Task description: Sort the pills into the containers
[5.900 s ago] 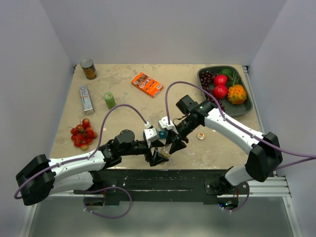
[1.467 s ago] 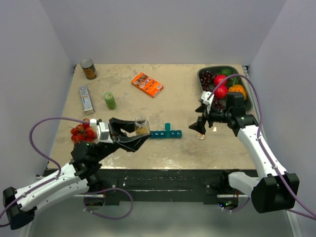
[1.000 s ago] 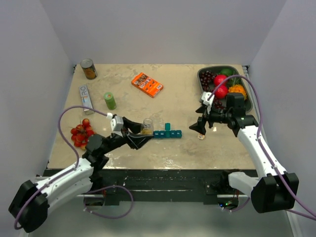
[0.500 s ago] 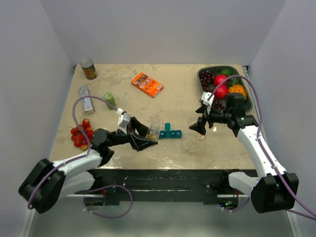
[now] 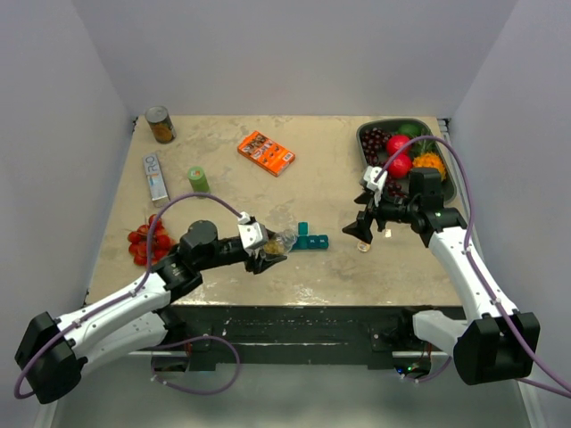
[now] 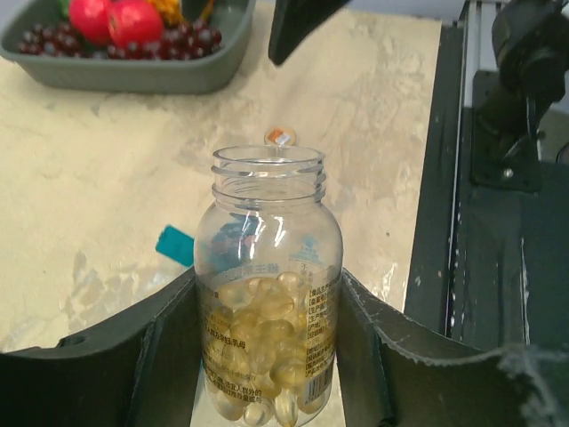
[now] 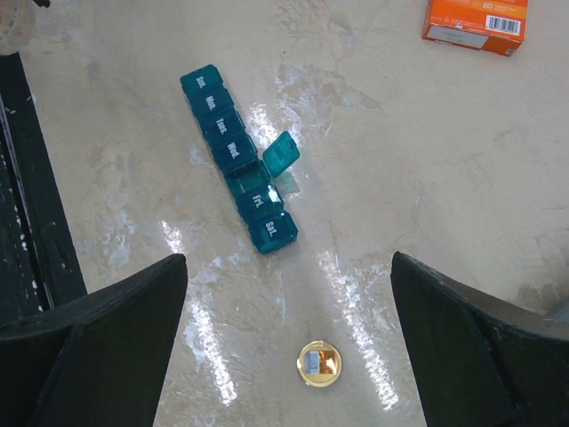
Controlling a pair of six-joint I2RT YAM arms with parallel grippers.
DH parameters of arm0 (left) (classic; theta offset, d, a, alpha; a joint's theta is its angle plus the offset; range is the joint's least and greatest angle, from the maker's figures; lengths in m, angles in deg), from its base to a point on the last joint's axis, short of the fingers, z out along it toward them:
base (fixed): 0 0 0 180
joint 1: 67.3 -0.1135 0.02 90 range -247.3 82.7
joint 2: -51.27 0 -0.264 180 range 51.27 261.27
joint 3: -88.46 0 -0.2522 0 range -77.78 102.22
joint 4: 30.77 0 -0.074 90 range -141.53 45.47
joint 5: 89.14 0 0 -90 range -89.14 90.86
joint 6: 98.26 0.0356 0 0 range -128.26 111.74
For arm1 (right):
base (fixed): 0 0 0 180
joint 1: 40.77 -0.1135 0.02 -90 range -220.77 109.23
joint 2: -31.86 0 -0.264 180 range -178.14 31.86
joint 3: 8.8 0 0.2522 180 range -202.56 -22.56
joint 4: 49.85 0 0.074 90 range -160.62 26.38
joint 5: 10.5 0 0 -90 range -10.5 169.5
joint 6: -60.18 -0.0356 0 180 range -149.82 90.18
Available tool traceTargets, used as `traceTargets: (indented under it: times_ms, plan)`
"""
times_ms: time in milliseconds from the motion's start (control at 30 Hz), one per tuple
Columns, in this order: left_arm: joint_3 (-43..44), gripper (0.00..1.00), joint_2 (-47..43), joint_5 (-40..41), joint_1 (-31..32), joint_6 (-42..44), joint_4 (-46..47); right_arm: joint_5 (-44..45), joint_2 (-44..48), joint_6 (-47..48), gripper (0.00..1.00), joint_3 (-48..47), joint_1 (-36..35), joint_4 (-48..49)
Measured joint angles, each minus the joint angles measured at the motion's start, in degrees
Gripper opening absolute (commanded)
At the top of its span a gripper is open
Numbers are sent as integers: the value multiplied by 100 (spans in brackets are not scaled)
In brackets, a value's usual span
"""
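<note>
**bottle carried across to the pill organizer**

since half a second ago the left gripper [image 5: 270, 252] has slid further toward the centre of the top view. its forearm has swung round, and the clear bottle [image 5: 284, 240] it carries now looks tipped over, mouth toward the right of the frame. a second and a half ago that bottle stood upright, well to the left of here. the right gripper [image 5: 361, 228] has not moved. its jaws stay spread wide, empty, above the small gold cap [image 5: 362, 245] on the table.

the left jaws clamp both sides of the bottle [image 6: 268, 294]. it is uncapped, and yellow capsules [image 6: 258, 311] fill its lower half.

the pill organizer [image 5: 310, 240] lies at the middle of the top view, its left end hidden behind the bottle. in the right wrist view the pill organizer [image 7: 238, 160] is a teal strip running diagonally through the upper centre, with seven compartments lettered by day. the fifth lid stands open and the other six are shut. the gold cap [image 7: 318, 363] sits apart from it, near the bottom edge.
</note>
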Motion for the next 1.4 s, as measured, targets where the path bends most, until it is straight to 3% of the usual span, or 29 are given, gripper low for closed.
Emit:
traceTargets:
  times_ms: [433, 867, 1400]
  plan:
    - [33, 0, 219, 157, 37, 914, -1508, 48, 0, 262, 99, -2, 4, -184]
    - [33, 0, 310, 105, 37, 988, -1403, -122, -4, 479, 99, -2, 4, -352]
    - [437, 0, 1532, 153, 48, 879, -1357, -114, -11, 474, 99, -2, 7, -354]
